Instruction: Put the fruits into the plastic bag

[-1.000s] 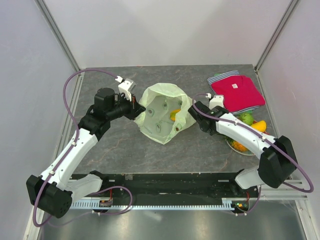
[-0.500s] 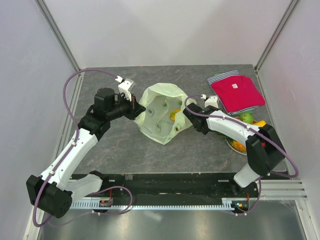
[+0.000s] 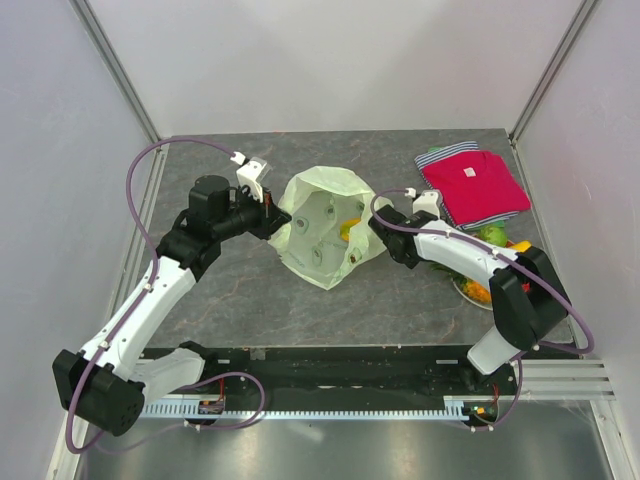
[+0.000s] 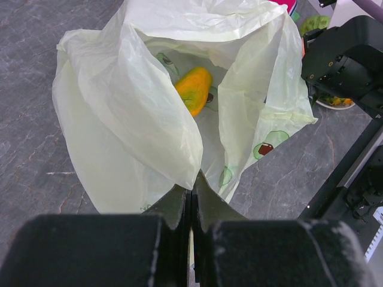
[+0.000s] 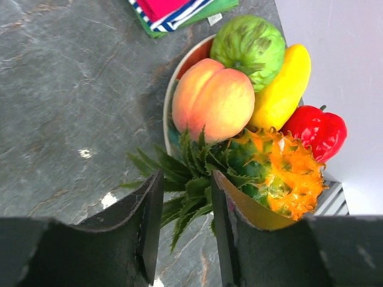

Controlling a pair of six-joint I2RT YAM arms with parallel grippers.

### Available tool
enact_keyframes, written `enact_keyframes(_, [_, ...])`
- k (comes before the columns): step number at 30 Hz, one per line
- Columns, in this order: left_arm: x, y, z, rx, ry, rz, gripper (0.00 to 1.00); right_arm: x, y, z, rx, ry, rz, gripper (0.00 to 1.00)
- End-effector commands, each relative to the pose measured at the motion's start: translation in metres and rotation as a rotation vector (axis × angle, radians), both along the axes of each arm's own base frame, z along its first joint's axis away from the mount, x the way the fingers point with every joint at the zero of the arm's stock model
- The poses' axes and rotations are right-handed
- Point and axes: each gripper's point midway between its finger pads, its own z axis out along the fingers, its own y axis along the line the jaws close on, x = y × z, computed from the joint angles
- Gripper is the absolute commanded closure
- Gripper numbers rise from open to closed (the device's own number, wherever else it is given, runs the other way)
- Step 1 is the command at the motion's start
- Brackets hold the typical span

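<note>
The pale-green plastic bag (image 3: pixel 320 225) lies open at mid-table. My left gripper (image 3: pixel 272 218) is shut on its left rim (image 4: pixel 192 179) and holds the mouth open. One yellow-orange fruit (image 4: pixel 193 88) lies inside the bag (image 4: pixel 137 119). In the right wrist view my right gripper (image 5: pixel 187 176) is open, its fingers either side of the pineapple's green crown. The pineapple (image 5: pixel 275 173), peach (image 5: pixel 214 98), green fruit (image 5: pixel 248 45), yellow piece (image 5: pixel 281 89) and red piece (image 5: pixel 314 131) sit on the plate (image 5: pixel 169 101). In the top view my right arm (image 3: pixel 440 245) covers most of that plate.
The folded red shirt (image 3: pixel 473 185) lies at the back right, just beyond the plate (image 3: pixel 465 290). The right wall stands close behind the plate. The green fruit (image 3: pixel 492 236) and yellow piece (image 3: pixel 518 252) show past the right arm.
The right arm's elbow has swung left and inward, and its wrist end has shifted slightly towards the bag. The left arm and the bag have not moved.
</note>
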Motion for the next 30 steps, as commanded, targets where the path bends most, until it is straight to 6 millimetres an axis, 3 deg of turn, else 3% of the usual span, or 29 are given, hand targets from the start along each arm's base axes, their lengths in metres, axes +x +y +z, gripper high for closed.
enact_keyframes(1, [0.003, -0.003, 0.018, -0.027, -0.036, -0.011, 0.98, -0.001, -0.015, 0.002, -0.045, -0.021, -0.032, 0.56])
enact_keyframes(8, [0.003, -0.004, 0.017, -0.027, -0.033, -0.014, 0.99, -0.003, -0.018, -0.001, -0.039, -0.02, -0.034, 0.64])
enact_keyframes(18, [0.004, -0.003, 0.016, -0.024, -0.032, -0.01, 0.98, -0.002, -0.016, 0.011, -0.026, -0.031, -0.017, 1.0])
enact_keyframes(30, [0.001, -0.006, 0.018, -0.036, -0.028, -0.027, 0.98, -0.02, -0.024, 0.05, 0.042, -0.073, -0.02, 1.0])
